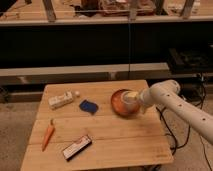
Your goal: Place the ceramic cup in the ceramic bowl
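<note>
Letting go too high could topple the ceramic cup [131, 97] or clip the ceramic bowl [120, 103] rim and slide it. We judge our gripper [139, 99], above the bowl, has let go of the cup, though its fingers are hard to make out.

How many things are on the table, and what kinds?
Bowl: 1
Cup, in the bowl at the gripper: 1
Carrot: 1
Blue sponge: 1
Pale bottle: 1
Dark packet: 1
Total: 6
</note>
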Action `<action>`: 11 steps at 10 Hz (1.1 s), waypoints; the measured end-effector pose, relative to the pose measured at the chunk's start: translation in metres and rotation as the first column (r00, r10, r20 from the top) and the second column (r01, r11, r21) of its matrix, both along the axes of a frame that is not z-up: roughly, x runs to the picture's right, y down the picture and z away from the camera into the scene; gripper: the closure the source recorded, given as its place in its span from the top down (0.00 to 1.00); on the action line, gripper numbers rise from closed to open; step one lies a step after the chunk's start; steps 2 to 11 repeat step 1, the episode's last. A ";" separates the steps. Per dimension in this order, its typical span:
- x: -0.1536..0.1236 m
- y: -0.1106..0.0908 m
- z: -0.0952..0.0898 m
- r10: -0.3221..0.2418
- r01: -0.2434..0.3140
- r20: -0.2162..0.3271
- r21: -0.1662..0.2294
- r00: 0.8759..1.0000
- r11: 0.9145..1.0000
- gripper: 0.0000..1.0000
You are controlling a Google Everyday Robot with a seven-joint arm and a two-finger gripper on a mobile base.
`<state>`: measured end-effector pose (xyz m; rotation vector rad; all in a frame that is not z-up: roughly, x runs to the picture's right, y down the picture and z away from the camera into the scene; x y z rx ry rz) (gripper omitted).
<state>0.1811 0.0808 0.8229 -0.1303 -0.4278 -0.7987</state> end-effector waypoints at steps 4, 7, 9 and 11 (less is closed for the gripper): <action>0.001 -0.003 -0.006 -0.004 0.004 0.002 0.022 1.000 1.000 0.80; 0.001 -0.003 -0.006 -0.004 0.004 0.002 0.022 1.000 1.000 0.80; 0.001 -0.003 -0.006 -0.004 0.004 0.002 0.022 1.000 1.000 0.80; 0.001 -0.003 -0.006 -0.004 0.004 0.002 0.022 1.000 1.000 0.80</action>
